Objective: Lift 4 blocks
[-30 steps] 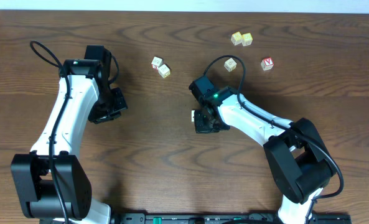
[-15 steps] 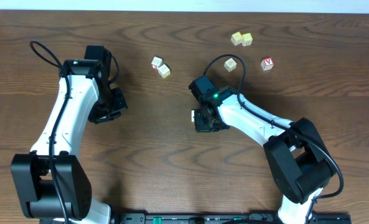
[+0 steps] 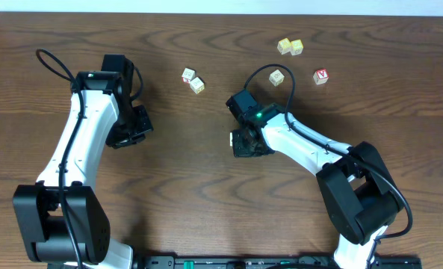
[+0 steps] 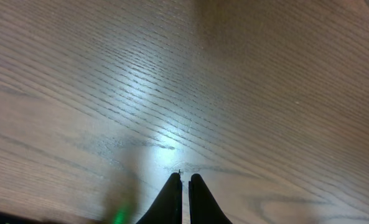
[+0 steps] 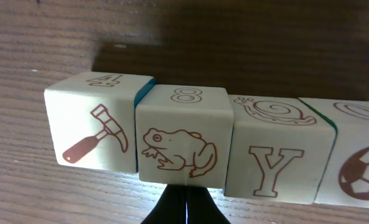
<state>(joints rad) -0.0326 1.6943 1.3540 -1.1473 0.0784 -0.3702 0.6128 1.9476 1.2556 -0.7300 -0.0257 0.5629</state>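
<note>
Four blocks (image 5: 190, 143) stand in a tight row on the counter (image 3: 206, 194), side against side. They are the hammer block (image 5: 94, 127), the frog block (image 5: 181, 140), the Y block (image 5: 271, 155) and the ball block (image 5: 358, 165), which is cut off by the picture's edge. Each has a number or a small drawing on its top face.

The right gripper (image 5: 185, 200) has its jaws pressed together and holds nothing. Its tip sits at the lower edge of the frog block; I cannot tell whether it touches. From overhead this gripper is near the middle of the counter and covers the row, with only a pale sliver showing at its side.

The left gripper (image 4: 185, 182) is also closed, with a hairline between its fingers. It is over bare wood toward the counter's left side, well apart from the row.

Toward the far edge lie two small cubes (image 3: 188, 75) touching each other, two pale yellow cubes (image 3: 284, 46) side by side, a single cube (image 3: 276, 77) and a red-letter cube (image 3: 321, 76).
</note>
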